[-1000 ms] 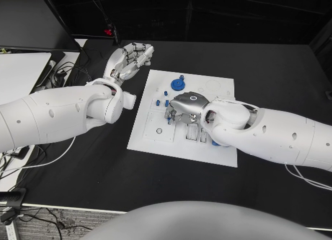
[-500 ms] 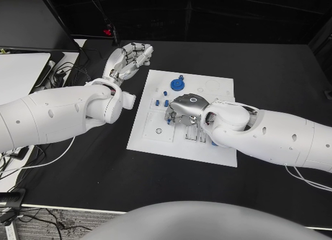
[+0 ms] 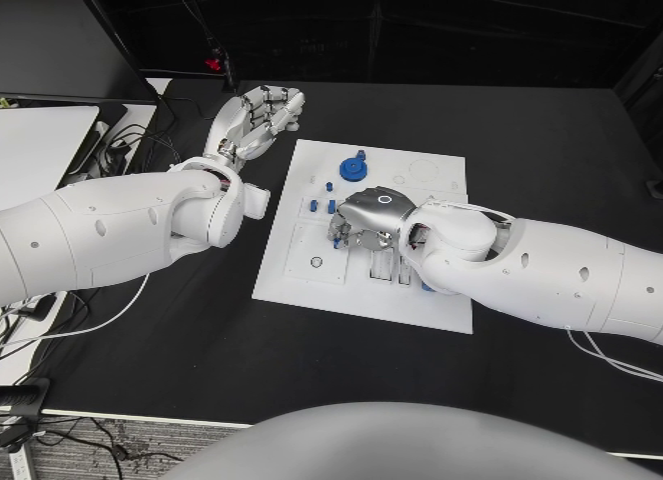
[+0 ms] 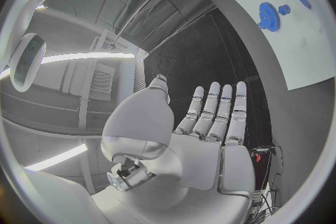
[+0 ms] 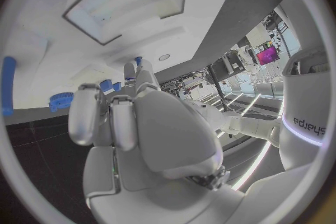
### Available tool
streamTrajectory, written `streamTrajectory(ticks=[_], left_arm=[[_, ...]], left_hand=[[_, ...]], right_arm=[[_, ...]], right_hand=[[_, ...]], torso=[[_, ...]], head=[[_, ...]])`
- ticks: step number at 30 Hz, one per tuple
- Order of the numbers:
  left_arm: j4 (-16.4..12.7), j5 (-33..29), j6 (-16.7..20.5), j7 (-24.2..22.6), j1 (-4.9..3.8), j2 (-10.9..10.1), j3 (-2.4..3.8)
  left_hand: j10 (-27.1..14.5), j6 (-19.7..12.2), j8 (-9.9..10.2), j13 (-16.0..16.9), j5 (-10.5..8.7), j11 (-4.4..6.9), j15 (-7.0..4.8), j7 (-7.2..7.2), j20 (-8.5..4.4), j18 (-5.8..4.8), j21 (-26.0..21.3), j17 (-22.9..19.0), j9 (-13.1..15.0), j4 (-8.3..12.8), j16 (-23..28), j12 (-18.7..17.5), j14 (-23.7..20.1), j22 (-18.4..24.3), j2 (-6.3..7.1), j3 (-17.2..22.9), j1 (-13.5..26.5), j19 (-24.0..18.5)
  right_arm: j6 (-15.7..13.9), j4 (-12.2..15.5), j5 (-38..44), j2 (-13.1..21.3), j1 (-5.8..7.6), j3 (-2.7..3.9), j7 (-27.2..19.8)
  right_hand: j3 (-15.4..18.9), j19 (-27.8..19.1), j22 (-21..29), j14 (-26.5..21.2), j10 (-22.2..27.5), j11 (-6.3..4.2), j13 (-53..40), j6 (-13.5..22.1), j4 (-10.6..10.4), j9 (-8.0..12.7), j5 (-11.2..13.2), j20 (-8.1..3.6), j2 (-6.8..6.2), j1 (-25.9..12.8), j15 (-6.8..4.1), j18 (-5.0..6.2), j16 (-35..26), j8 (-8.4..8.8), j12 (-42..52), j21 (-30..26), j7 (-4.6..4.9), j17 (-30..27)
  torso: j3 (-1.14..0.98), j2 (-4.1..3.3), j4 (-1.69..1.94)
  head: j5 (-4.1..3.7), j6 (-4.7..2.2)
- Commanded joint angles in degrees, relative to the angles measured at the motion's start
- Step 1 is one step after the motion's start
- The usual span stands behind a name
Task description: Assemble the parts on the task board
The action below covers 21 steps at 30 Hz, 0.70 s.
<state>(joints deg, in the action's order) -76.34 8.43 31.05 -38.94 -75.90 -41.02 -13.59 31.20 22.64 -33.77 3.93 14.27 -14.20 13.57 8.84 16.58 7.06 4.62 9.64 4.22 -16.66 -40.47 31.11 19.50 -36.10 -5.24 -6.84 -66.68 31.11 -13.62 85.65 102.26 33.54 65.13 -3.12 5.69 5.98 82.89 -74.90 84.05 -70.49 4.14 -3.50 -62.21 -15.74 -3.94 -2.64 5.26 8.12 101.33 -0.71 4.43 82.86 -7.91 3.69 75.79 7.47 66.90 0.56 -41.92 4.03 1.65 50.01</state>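
The black counter (image 3: 562, 160) carried the white task board (image 3: 310, 285) at its middle, with both white arms reaching in from either side. The left robot hand (image 3: 259, 115) hung above the counter just beyond the board's far left corner, released, its fingers straight and side by side, grasping nothing; the left wrist view showed the same flat open palm (image 4: 210, 140). The right robot hand (image 3: 363, 222) sat low over the middle of the board, fingers curled downward among the small blue parts. Whether it pinched one of them could not be told: its own shell hid the fingertips from above, and the right wrist view showed fingers (image 5: 105, 115) bent inward with blue showing just past them, contact unclear.

The blue gear (image 3: 354, 170) stood on the board's far side, near the right robot hand but apart from it, and a few small blue pegs (image 3: 318, 206) stood just to the hand's left.

The risk, as I judged it, lay in the crowding: curled fingers working blind among closely set pieces could knock a neighbouring peg over, or press a part down tilted so it jammed in its slot. With the left robot hand off the board, a hard push might also slide the plate.
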Motion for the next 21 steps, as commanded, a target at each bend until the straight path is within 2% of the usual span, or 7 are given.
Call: streamTrajectory(ticks=[1, 3, 9, 12, 17, 21], left_arm=[[-0.05, -0.07, -0.33, -6.00, -0.09, 0.05, 0.06], [-0.07, -0.07, -0.31, -5.97, -0.09, 0.04, 0.06], [-0.08, -0.07, -0.29, -5.96, -0.09, -0.03, 0.06], [-0.08, -0.07, -0.30, -5.95, -0.09, -0.04, 0.06], [-0.06, -0.07, -0.33, -5.93, -0.09, -0.06, 0.06], [-0.04, -0.07, -0.38, -5.92, -0.09, -0.06, 0.06]], left_hand=[[-0.25, -0.48, -0.37, -0.09, 0.35, 0.35, -0.25, 7.53, -0.03, -0.18, 0.33, -0.10, -0.10, -0.01, -0.21, 0.28, 0.14, 0.10, -0.04, -0.27, -0.36, 0.34], [-0.25, -0.48, -0.37, -0.09, 0.35, 0.35, -0.25, 7.53, -0.03, -0.18, 0.33, -0.10, -0.10, -0.01, -0.22, 0.29, 0.14, 0.11, -0.04, -0.27, -0.37, 0.34], [-0.26, -0.49, -0.38, -0.09, 0.37, 0.35, -0.25, 7.53, -0.03, -0.18, 0.33, -0.14, -0.11, 0.00, -0.24, 0.31, 0.13, 0.12, -0.07, -0.28, -0.41, 0.34], [-0.26, -0.49, -0.38, -0.09, 0.37, 0.35, -0.25, 7.53, -0.03, -0.18, 0.33, -0.14, -0.11, 0.00, -0.24, 0.31, 0.13, 0.12, -0.07, -0.28, -0.41, 0.34], [-0.26, -0.49, -0.38, -0.09, 0.37, 0.35, -0.25, 7.53, -0.03, -0.18, 0.33, -0.14, -0.11, 0.00, -0.24, 0.31, 0.13, 0.12, -0.07, -0.28, -0.41, 0.34], [-0.26, -0.49, -0.38, -0.09, 0.37, 0.35, -0.25, 7.53, -0.03, -0.18, 0.33, -0.14, -0.11, 0.00, -0.24, 0.31, 0.13, 0.12, -0.07, -0.28, -0.41, 0.34]], right_arm=[[1.10, 0.02, 0.21, -0.11, 0.07, 0.02, 0.57], [1.73, 0.16, 0.21, -0.06, 0.07, 0.02, 0.97], [2.79, 0.51, 0.20, 0.14, 0.05, 0.02, 1.33], [2.61, 0.59, 0.20, 0.25, 0.04, 0.02, 1.33], [0.39, 0.81, 0.16, 0.52, 0.01, 0.02, 0.79], [-3.54, 0.99, -0.58, 0.74, -0.01, 0.02, -0.19]], right_hand=[[-0.07, -0.16, -5.49, 1.86, 1.36, 0.24, 0.16, 1.18, -0.07, 0.17, -0.10, 0.34, -1.35, -0.22, 0.45, -0.46, -0.36, 0.83, -0.42, -0.64, 0.22, -0.66], [0.63, -0.59, -4.95, 1.59, 3.31, 0.63, 0.16, 2.73, -0.36, 0.33, -0.10, 0.54, -2.72, -0.90, 0.73, -0.26, -0.87, 1.82, -0.42, -1.50, 0.23, -1.93], [1.70, -1.75, -3.54, 0.96, 6.24, 1.43, 0.10, 5.03, -0.58, 0.36, -0.07, 1.05, -4.74, -2.19, 1.36, 0.23, -2.06, 3.31, -0.34, -3.76, 0.11, -4.69], [2.09, -2.02, -3.20, 0.79, 7.03, 1.63, 0.04, 5.97, -0.61, 0.32, -0.09, 1.26, -5.32, -2.93, 1.55, 0.34, -2.45, 3.86, -0.25, -4.31, 0.14, -5.48], [2.82, -2.25, -2.82, 0.62, 7.80, 1.72, -0.03, 6.41, -0.66, 0.17, -0.06, 1.48, -6.13, -4.72, 1.65, 0.49, -2.93, 4.05, -0.16, -4.89, 0.74, -6.37], [3.22, -2.37, -2.52, 0.53, 9.00, 1.91, -0.05, 7.25, -0.59, 0.17, -0.05, 1.63, -6.57, -6.52, 1.76, 0.59, -3.31, 4.23, -0.17, -5.32, 1.79, -7.05]], torso=[[0.00, 0.04, -0.01], [0.01, 0.03, 0.00], [-0.02, 0.02, -0.05], [0.00, 0.02, 0.00], [-0.03, 0.02, -0.07], [0.00, 0.01, -0.07]], head=[[0.13, -0.01], [0.09, -0.01], [0.13, -0.01], [0.04, -0.01], [0.11, -0.01], [-0.04, -0.01]])
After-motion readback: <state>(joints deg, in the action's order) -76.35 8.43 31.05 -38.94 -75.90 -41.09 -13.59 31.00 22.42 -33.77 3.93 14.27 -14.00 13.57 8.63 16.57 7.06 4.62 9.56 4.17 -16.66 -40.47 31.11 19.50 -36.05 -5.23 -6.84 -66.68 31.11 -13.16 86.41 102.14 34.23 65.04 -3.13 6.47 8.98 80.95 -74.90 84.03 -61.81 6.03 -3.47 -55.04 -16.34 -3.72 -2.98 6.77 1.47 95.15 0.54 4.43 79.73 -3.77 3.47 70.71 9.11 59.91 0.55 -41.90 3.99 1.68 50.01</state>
